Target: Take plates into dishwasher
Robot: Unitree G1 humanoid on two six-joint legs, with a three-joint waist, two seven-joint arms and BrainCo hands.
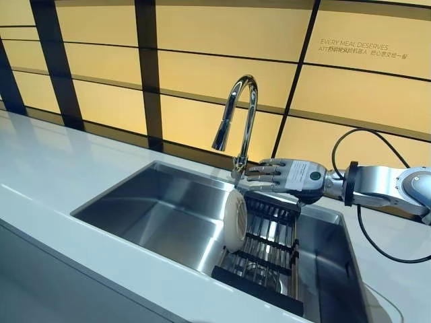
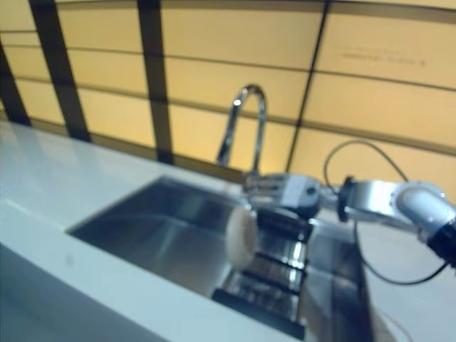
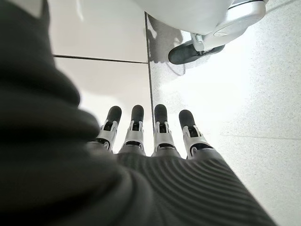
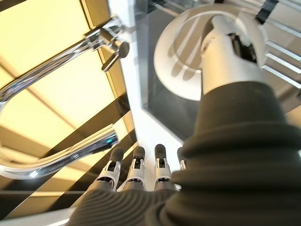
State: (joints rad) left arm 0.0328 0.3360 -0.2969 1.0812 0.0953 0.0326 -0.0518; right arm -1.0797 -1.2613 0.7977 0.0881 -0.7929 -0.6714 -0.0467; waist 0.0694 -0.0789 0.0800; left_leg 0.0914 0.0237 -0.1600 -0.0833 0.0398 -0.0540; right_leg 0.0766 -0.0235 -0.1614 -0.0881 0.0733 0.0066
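I look down on a pale worktop (image 1: 47,168) with a wide steel sink (image 1: 155,208) sunk into it. A dark wire drying rack (image 1: 266,249) lies inside the sink's right side, and a tall curved chrome faucet (image 1: 237,114) rises behind it.

One white plate (image 1: 235,220) stands on edge in the rack, the only plate I can see. I judge it rigid, breakable, fairly light and smooth enough to slip (wet, perhaps; I cannot tell). The free upper rim looks like the best place to pinch.

My right hand (image 1: 283,176) hovers just above and behind the plate, fingers straight and spread, holding nothing. The faucet's base sits very close to those fingertips, and the rack wires flank the plate.

My left hand (image 3: 146,134) hangs low over the floor, fingers relaxed and empty.
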